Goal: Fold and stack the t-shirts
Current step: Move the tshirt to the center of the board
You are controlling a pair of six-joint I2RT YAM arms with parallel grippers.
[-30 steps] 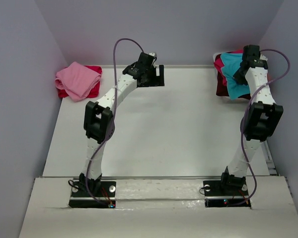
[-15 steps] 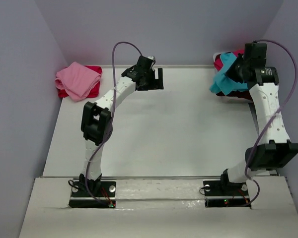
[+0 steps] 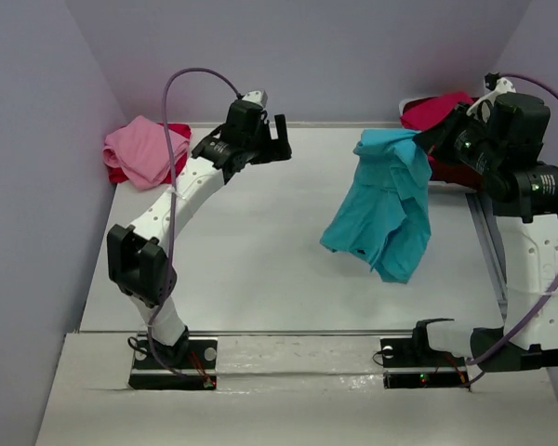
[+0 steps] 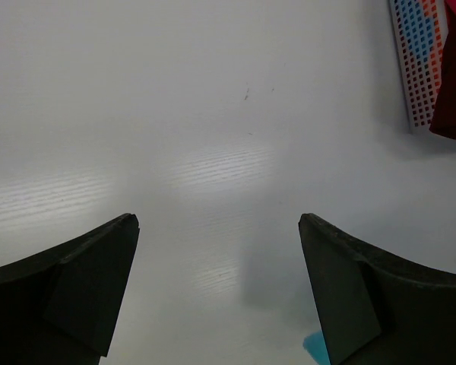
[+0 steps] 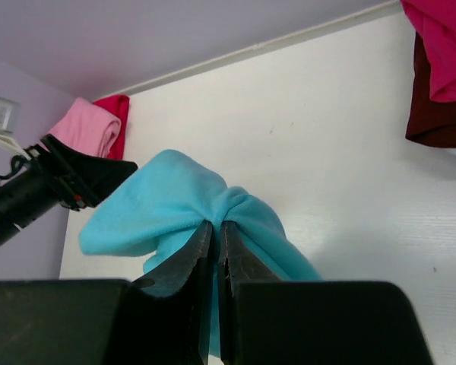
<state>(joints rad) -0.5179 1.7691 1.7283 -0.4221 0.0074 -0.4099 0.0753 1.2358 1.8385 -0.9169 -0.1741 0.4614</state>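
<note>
Use the middle of the counter (image 3: 260,251) for laying out the turquoise shirt (image 3: 386,209); it hangs bunched in the air, right of centre, clear of the surface. Your right pincer (image 5: 216,232) is clenched on one gathered fold. Bring the left pincer (image 4: 216,220), spread wide and holding nothing at the far side, to a second corner, then lower and draw the cloth flat
</note>
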